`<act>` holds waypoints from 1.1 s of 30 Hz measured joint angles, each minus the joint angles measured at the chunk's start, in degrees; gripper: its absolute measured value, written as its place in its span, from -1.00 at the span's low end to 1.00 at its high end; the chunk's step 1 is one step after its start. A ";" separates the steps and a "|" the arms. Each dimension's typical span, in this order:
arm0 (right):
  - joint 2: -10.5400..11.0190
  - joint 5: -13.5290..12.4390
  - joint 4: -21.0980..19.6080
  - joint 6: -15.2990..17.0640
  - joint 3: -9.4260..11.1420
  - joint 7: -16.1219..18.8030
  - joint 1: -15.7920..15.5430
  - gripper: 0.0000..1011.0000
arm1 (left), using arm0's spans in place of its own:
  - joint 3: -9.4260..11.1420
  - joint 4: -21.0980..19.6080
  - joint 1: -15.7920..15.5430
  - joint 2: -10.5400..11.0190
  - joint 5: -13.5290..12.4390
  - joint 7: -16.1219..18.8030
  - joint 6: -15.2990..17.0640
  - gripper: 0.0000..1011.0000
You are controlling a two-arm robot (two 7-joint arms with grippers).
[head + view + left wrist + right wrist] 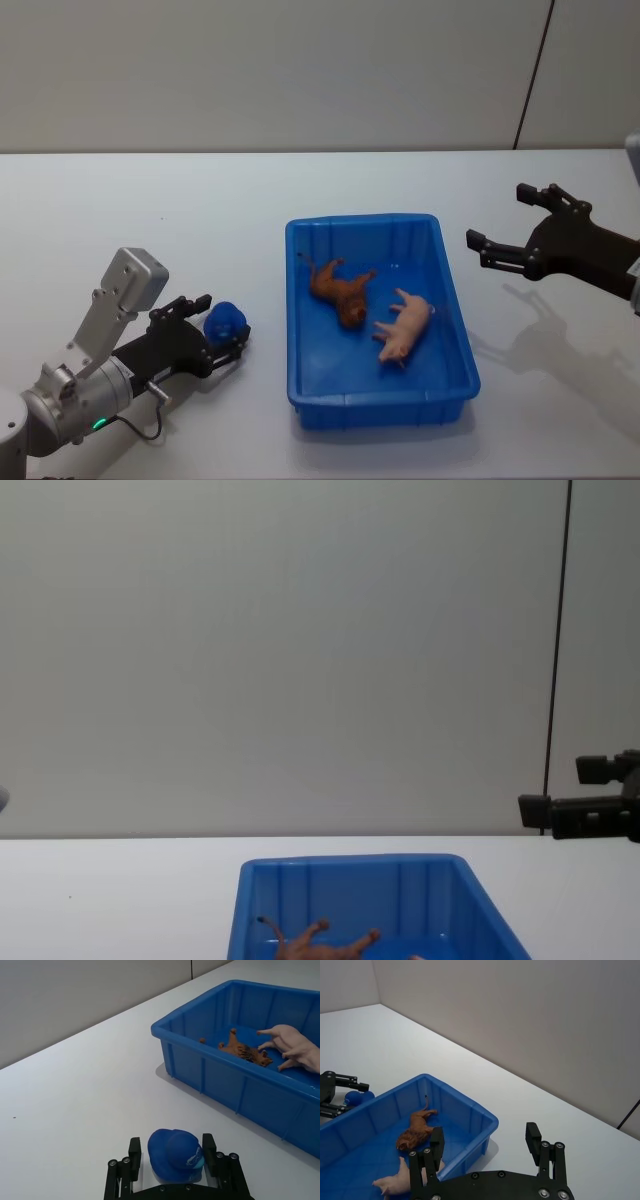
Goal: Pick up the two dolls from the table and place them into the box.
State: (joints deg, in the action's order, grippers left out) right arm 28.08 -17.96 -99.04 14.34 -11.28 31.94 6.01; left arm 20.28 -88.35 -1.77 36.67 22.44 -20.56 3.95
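Both dolls lie inside the blue box: the orange-brown four-legged doll near the middle, the pale pink doll beside it on the right. On the white table left of the box, my left gripper is low and open, its fingers on either side of a small blue cap-shaped toy that rests on the tabletop. My right gripper hovers open above the table, right of the box, with nothing in it. The right wrist view looks down on the brown doll and the pink doll.
A pale wall runs behind the table's far edge. In the chest view the box stands front and centre with the right gripper raised at the right edge.
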 joint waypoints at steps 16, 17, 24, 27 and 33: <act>0.00 0.00 0.00 0.00 0.00 0.00 0.00 0.98 | -0.52 -0.12 -0.78 -0.20 -1.22 0.23 -0.15 0.02; 0.00 0.00 0.00 0.00 0.00 0.00 0.00 0.98 | -0.61 -0.35 -0.95 -0.27 -1.22 0.37 -0.46 0.01; 0.00 0.00 0.00 0.00 0.00 0.00 0.00 0.98 | -0.97 -1.61 -2.28 -1.05 -1.27 0.83 -1.85 -0.07; 0.00 0.00 0.00 0.00 0.00 0.00 0.00 0.98 | -1.03 -2.26 -3.25 -1.83 -1.58 0.88 -2.51 -0.12; 0.00 0.00 0.00 0.00 0.00 0.00 0.00 0.98 | -0.51 -3.16 -6.54 -4.93 -2.82 0.24 -3.75 -0.20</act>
State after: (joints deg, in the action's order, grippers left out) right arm 28.08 -17.96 -99.04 14.34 -11.28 31.94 6.01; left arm 19.77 -91.50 -8.31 31.75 19.62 -20.32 0.19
